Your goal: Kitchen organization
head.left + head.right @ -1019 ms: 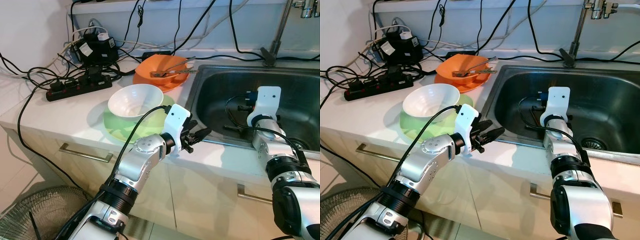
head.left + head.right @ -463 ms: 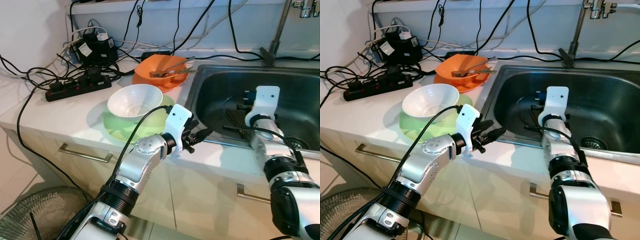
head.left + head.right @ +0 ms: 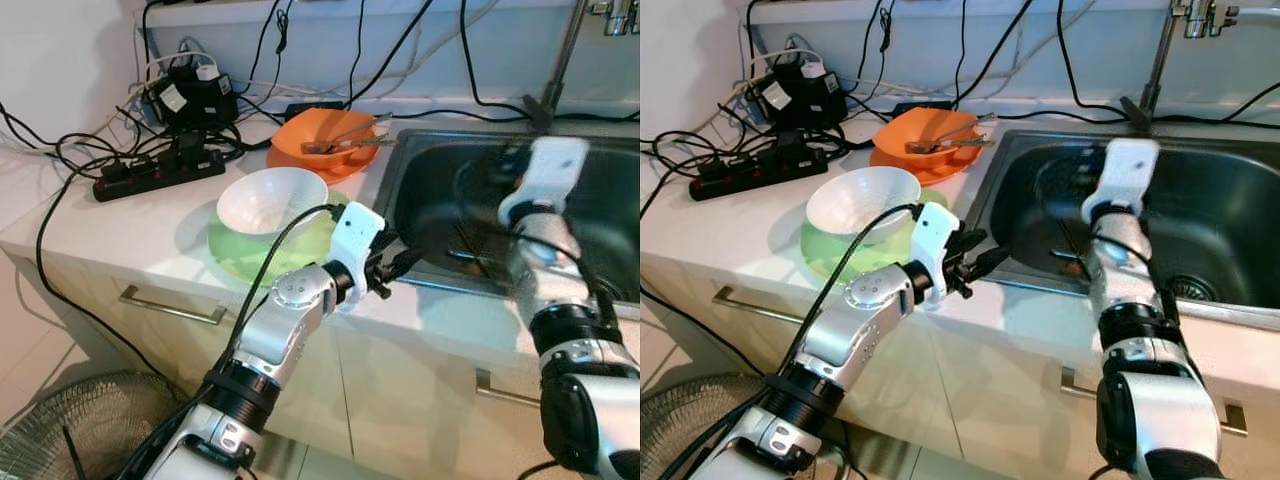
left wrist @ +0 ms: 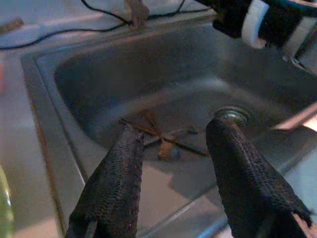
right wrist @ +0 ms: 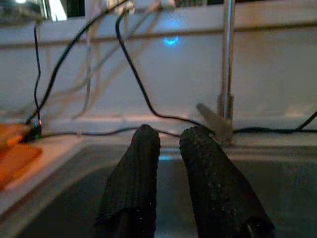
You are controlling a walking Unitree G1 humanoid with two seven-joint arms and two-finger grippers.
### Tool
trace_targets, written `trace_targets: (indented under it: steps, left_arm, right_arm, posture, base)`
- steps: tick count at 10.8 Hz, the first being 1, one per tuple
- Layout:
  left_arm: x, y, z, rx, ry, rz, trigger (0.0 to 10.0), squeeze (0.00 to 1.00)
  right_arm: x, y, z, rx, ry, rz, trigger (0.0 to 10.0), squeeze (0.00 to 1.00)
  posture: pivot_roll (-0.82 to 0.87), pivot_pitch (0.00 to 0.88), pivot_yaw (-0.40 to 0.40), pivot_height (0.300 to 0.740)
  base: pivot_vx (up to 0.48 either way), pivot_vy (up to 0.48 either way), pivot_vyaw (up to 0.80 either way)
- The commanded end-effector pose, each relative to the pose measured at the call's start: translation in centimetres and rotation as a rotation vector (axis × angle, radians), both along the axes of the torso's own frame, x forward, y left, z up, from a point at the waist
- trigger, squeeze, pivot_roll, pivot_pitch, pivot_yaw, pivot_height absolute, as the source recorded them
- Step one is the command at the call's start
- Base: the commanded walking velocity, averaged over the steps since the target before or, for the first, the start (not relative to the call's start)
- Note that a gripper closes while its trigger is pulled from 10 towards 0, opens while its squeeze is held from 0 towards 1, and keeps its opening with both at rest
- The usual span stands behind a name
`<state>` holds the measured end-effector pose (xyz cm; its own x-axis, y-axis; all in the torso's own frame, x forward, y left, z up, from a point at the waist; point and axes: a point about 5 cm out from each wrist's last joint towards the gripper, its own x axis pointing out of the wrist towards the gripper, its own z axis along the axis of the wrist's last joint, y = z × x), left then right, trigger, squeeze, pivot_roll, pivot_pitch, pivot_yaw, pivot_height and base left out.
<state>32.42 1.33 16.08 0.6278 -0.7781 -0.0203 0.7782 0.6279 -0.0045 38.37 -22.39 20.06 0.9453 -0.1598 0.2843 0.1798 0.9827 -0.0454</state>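
Note:
My left gripper (image 3: 398, 256) hovers open over the counter's front strip at the sink's (image 3: 430, 165) left edge, nothing between its fingers (image 4: 124, 163). Through the gap, thin sticks and a small brownish scrap (image 4: 166, 148) lie on the sink floor near the drain (image 4: 232, 114). My right arm (image 3: 545, 180) is raised above the basin and blurred; its gripper (image 5: 169, 136) points at the back wall and faucet base, fingers slightly apart and empty. A white bowl (image 3: 270, 198) sits on a green plate (image 3: 232, 258). Behind it an orange bowl (image 3: 320, 135) holds metal cutlery (image 3: 345, 140).
Power strips (image 3: 155, 172) and tangled black cables (image 3: 190, 95) crowd the counter's back left. The faucet (image 3: 555, 70) rises behind the sink. Drawer handles (image 3: 170, 308) run below the counter, and a floor fan (image 3: 60, 435) stands at lower left.
My right arm has lifted up and back from low in the sink, now blurred with motion. The left gripper has edged slightly toward the sink edge.

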Motion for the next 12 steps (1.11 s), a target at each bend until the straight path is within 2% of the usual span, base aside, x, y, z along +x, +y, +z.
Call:
trace_targets:
  steps: [1, 2, 3, 5, 7, 8, 11, 12]
  left_arm:
    - [0.4, 0.5, 0.6, 0.003, -0.041, 0.028, 10.0, 0.00]
    - [0.6, 0.9, 1.8, -0.014, -0.125, 0.077, 10.0, 0.00]
    - [0.6, 1.0, 2.0, -0.016, -0.139, 0.086, 10.0, 0.00]
    - [0.8, 1.9, 3.9, 0.002, -0.274, 0.157, 10.0, 0.00]
    - [1.0, 3.1, 5.3, 0.091, -0.384, 0.194, 10.0, 0.00]
    - [1.1, 5.0, 6.4, 0.193, -0.443, 0.227, 10.0, 0.00]
    - [0.6, 8.5, 6.6, 0.290, -0.420, 0.239, 10.0, 0.00]
    - [0.4, 9.5, 6.3, 0.365, -0.405, 0.224, 10.0, 0.00]
  right_arm:
    - [-0.2, 0.6, -0.2, 0.008, -0.007, 0.033, 10.0, 0.00]
    - [-1.2, 2.3, -0.5, 0.018, -0.029, 0.153, 10.0, 0.00]
    - [-1.5, 2.6, -0.5, 0.019, -0.034, 0.174, 10.0, 0.00]
    - [-3.3, 4.2, -1.3, 0.054, -0.029, 0.279, 10.0, 0.00]
    - [-4.0, 4.5, -2.1, 0.068, 0.000, 0.289, 10.0, 0.00]
    - [-4.1, 4.5, -2.1, 0.082, 0.016, 0.289, 10.0, 0.00]
    - [-4.2, 4.9, -2.2, 0.100, 0.039, 0.309, 10.0, 0.00]
    - [-4.1, 5.2, -2.3, 0.105, 0.047, 0.315, 10.0, 0.00]
  posture:
    - [0.04, 0.000, 0.141, 0.740]
    - [0.05, 0.000, 0.139, 0.740]
    - [0.05, 0.000, 0.139, 0.740]
    - [0.03, 0.000, 0.146, 0.740]
    - [0.04, 0.000, 0.146, 0.740]
    - [0.05, 0.000, 0.145, 0.740]
    - [0.08, 0.000, 0.141, 0.740]
    - [0.08, 0.000, 0.139, 0.740]
  base:
    - [0.000, 0.000, 0.00]
    - [0.000, 0.000, 0.00]
    - [0.000, 0.000, 0.00]
    - [0.000, 0.000, 0.00]
    - [0.000, 0.000, 0.00]
    - [0.000, 0.000, 0.00]
    - [0.000, 0.000, 0.00]
    - [0.000, 0.000, 0.00]
